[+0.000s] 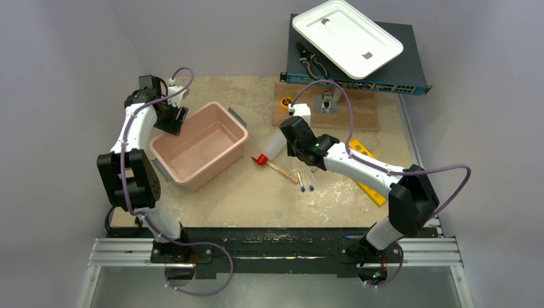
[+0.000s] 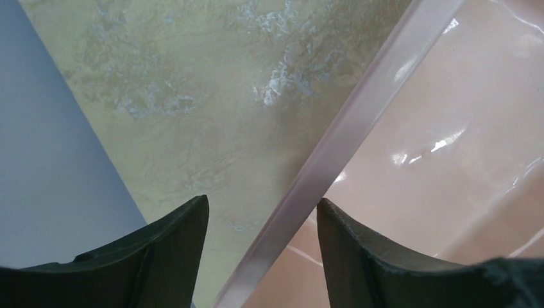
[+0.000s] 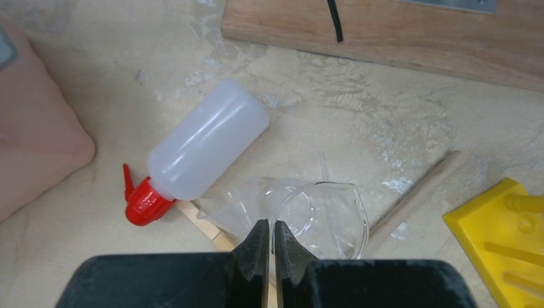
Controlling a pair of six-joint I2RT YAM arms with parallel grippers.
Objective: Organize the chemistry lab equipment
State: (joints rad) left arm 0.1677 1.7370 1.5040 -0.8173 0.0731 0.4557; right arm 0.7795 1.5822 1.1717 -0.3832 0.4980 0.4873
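1. Judging by the top view, little is done: the pink bin (image 1: 231, 120) looks bare inside and the equipment lies loose on the table to its right
2. The squeeze bottle (image 3: 208, 147) lies on its side, its red nozzle pointing toward the bin; it is near the bin but not in it
3. The wooden sticks (image 1: 282, 171) lie just beside the nozzle, and the two blue-tipped tubes (image 1: 301, 181) lie next to them, nearer the arm bases
4. The yellow rack (image 3: 500, 237) lies at the right, partly under the right arm, and no tube shows in the part of it in view
5. The left gripper (image 2: 262, 204) is spread wide astride the bin's far-left rim, one finger outside and one over the inside, gripping nothing
6. The right gripper (image 3: 269, 228) hangs over the bottle and sticks, fingers pressed almost together; a clear curved piece (image 3: 327, 215) sits at their tips, and I cannot tell whether its edge is pinched
7. Left to do: bottle, tubes, sticks and rack all need placing
8. No writing is readable; the bottle is plain, and the wooden board (image 3: 398, 32) bears none
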